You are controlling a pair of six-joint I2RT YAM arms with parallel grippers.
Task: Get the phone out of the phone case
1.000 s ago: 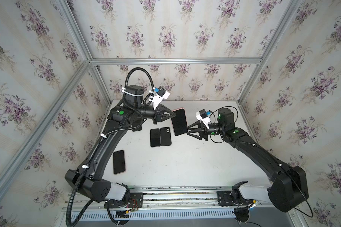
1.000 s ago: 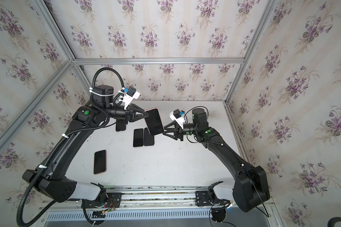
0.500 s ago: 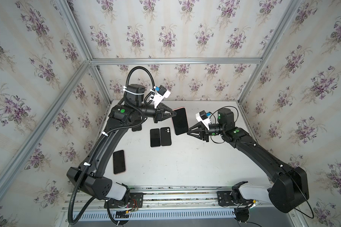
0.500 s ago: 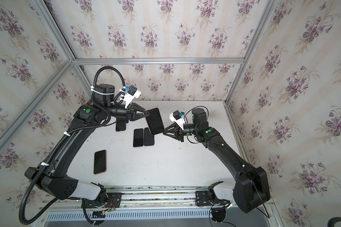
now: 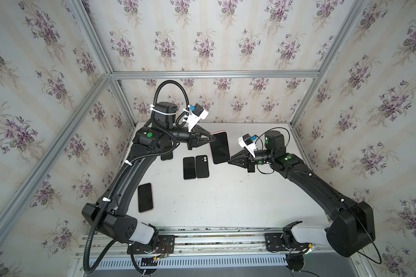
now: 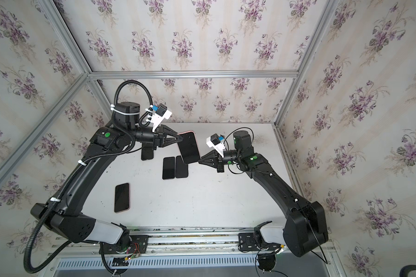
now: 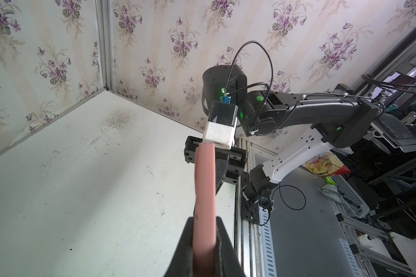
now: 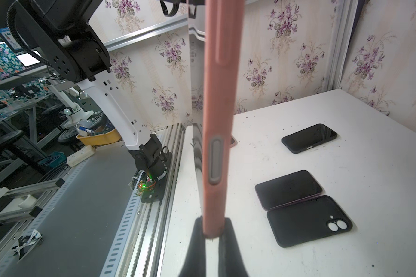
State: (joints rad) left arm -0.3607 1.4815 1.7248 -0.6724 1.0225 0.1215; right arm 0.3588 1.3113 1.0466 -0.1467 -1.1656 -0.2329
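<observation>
The slim phone [image 5: 219, 148] with a dark glass screen sits inside its salmon-pink rubbery phone case [image 8: 216, 108] and hangs in the air, clear of the white tabletop [image 5: 226, 199], pinched between both arms. The left gripper [image 5: 210, 139] is closed tight on one long edge of the cased phone. Its wrist view shows the two black fingers [image 7: 184, 247] pressed against either face of the pink rim (no gap to speak of). The right gripper [image 5: 229, 160] is likewise clamped down, on the opposite long edge near a corner, its fingertips [image 8: 197, 239] squeezing the pink side just beyond the grey side button [image 8: 214, 163]. An empty matte-black phone case [image 5: 202, 166] with two round camera holes lies flat on the tabletop. The held phone is raised above it and just to its right-arm side. A black phone [image 5: 189, 167] lying screen up sits right against its left-arm side. A pink-edged dark phone [image 5: 145, 197] lies well apart from it toward the left arm's base, and another dark phone [image 5: 166, 157] near it is half hidden under the left arm.
</observation>
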